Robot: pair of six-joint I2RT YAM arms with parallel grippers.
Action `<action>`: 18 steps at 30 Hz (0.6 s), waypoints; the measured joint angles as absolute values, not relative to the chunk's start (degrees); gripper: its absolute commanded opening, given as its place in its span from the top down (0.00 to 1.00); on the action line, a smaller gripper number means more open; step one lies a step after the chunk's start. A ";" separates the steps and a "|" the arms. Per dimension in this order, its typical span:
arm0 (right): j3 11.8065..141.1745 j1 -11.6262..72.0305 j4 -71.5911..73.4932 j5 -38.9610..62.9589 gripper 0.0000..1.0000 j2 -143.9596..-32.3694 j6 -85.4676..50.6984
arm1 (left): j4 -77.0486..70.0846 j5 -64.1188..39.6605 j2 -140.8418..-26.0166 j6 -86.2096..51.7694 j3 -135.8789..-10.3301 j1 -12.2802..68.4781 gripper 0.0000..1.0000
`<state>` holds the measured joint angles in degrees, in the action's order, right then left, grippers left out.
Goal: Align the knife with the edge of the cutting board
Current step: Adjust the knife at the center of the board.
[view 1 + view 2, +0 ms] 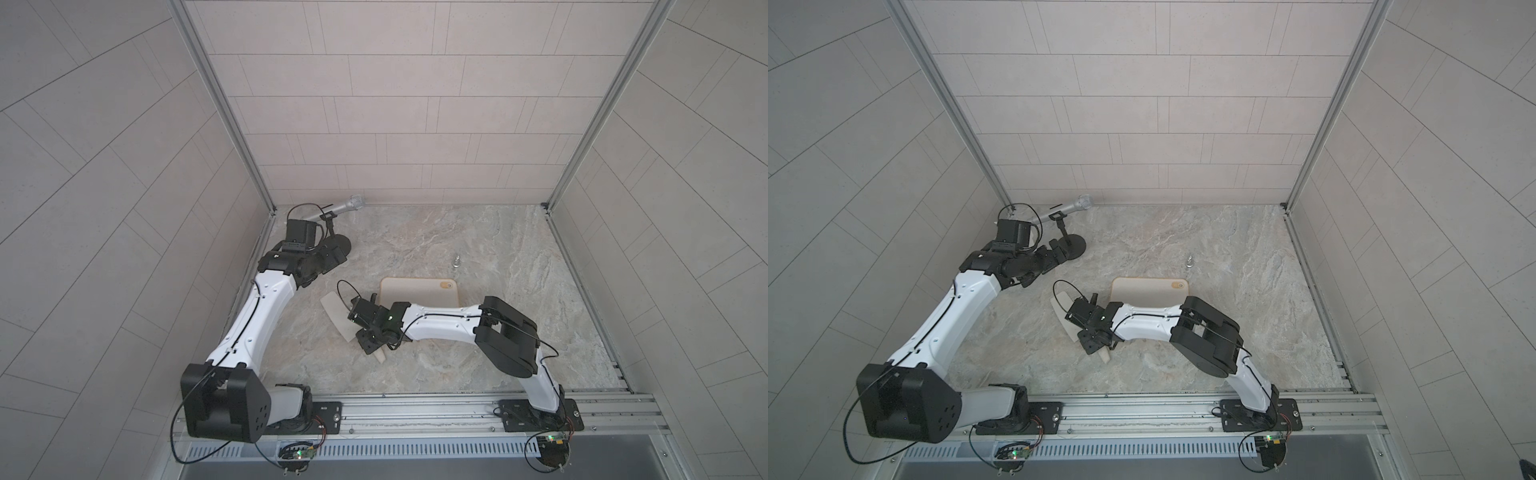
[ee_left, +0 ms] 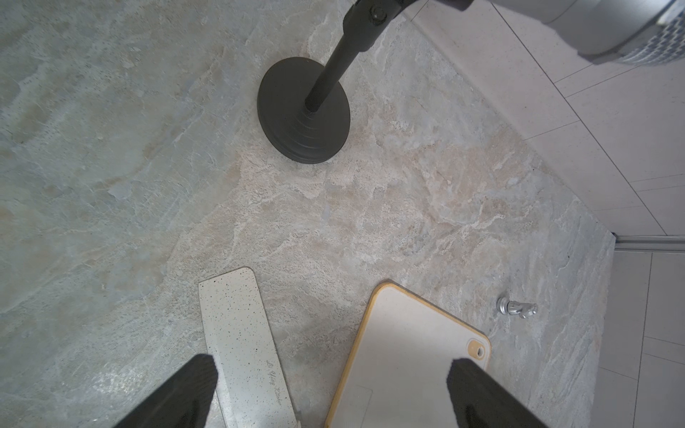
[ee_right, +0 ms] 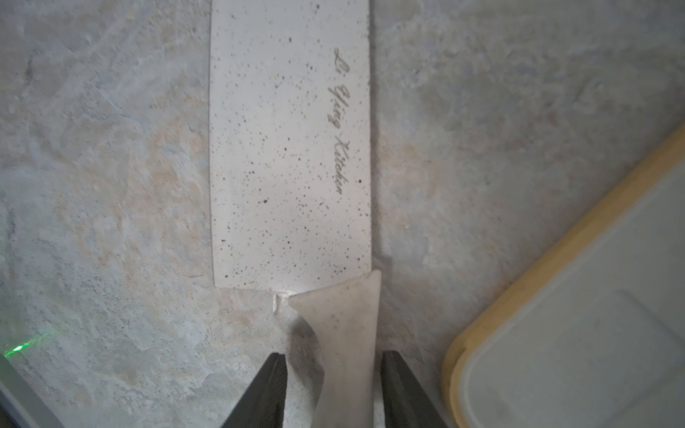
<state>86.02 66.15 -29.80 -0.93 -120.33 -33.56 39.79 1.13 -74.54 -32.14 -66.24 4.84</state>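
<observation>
Your left gripper [image 2: 333,367] hangs wide open and empty at ten o'clock of the cutting board [image 1: 415,291]. The knife [image 1: 334,309] lies flat at the board's eight o'clock, blade toward eleven. Your right gripper [image 3: 333,361] straddles its handle, jaws parted. It looks stiff, slick and blade-heavy, so pinch the handle near the blade.
</observation>
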 measured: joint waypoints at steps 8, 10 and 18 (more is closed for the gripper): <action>84.25 66.83 -33.63 -1.32 0.45 -118.39 -33.69 | 39.90 1.10 -74.54 -32.12 -66.24 4.82 0.00; 84.18 67.48 -34.98 -2.00 0.45 -118.19 -33.74 | 39.90 1.13 -74.54 -32.12 -66.24 4.82 0.00; 84.23 69.82 -37.43 -4.32 0.45 -118.10 -34.76 | 39.92 1.19 -74.54 -32.10 -66.24 4.84 0.00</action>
<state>84.23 69.82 -37.43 -4.32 -118.10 -34.76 39.92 1.19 -74.54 -32.10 -66.24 4.84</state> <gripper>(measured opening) 0.552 0.994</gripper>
